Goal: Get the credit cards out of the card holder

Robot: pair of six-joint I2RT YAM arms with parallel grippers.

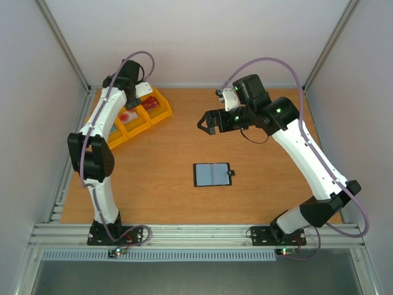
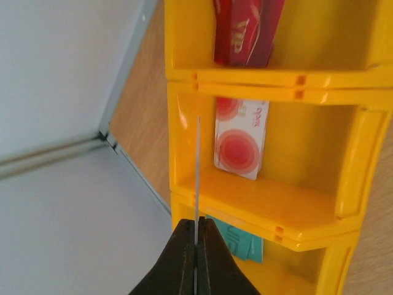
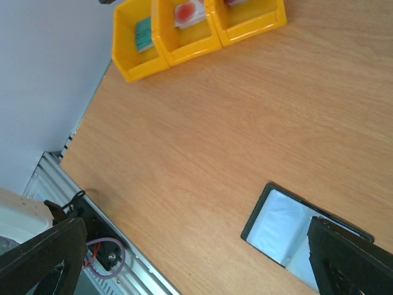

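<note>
The left gripper (image 2: 196, 224) is clenched on a thin card (image 2: 198, 166), which is seen only by its edge, as a pale line standing straight out from between the fingers. It is above the row of three yellow bins (image 2: 245, 77) in the far left corner of the tabletop (image 1: 184, 203), and in the wrist view the edge of the card lies across the middle bin. Each bin has one kind of card in it: the bin at one end has red cards (image 2: 242, 31) with gold letters, the middle bin a white card (image 2: 241, 138) with red circles, and the bin at the other end teal cards (image 2: 239, 243). The right gripper (image 1: 206, 123) is released, its jaws spread wide and empty, above the middle of the tabletop toward the far edge. The card holder (image 1: 212, 174) lies open and flat with the grey-blue lining up, around the centre of the tabletop and somewhat toward the near edge, well apart from both grippers and from the bins. Bare wood is on all sides of it, out to the near, the right and the left edges.
</note>
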